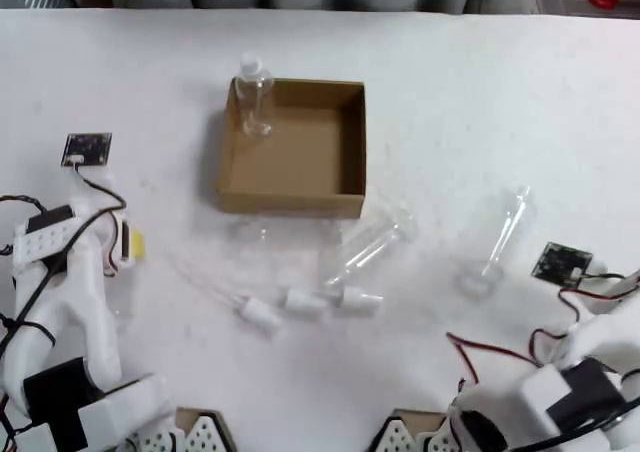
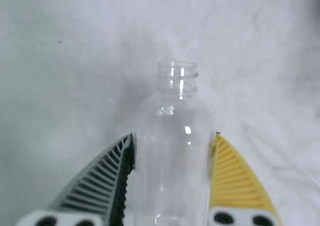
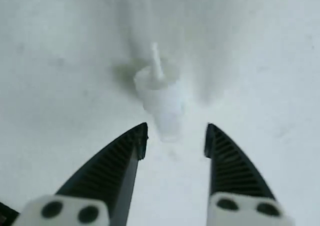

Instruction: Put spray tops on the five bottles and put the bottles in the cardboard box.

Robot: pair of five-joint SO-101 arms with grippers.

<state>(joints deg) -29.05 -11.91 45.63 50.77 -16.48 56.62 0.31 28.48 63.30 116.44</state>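
Observation:
A clear bottle without a top [image 2: 172, 136] sits between the grey and yellow fingers of my left gripper [image 2: 172, 146], which is shut on its body; the threaded neck points away. In the high view that gripper [image 1: 128, 247] is at the left of the table. My right gripper [image 3: 175, 136] stands open just short of a white spray top [image 3: 162, 98] on the table, its tube pointing away. The cardboard box [image 1: 345, 187] is in the middle, with one capped bottle [image 1: 254, 97] upright in its far left corner. Two clear bottles [image 1: 372, 244] [image 1: 500, 234] lie in front of it. Three spray tops [image 1: 305, 300] lie nearer the arms.
The white table [image 1: 480, 82] has free room behind and beside the box. Red and black wires [image 1: 490, 350] trail from the right arm [image 1: 590, 372] at the lower right. Small camera boards [image 1: 86, 150] [image 1: 560, 262] stick out from both arms.

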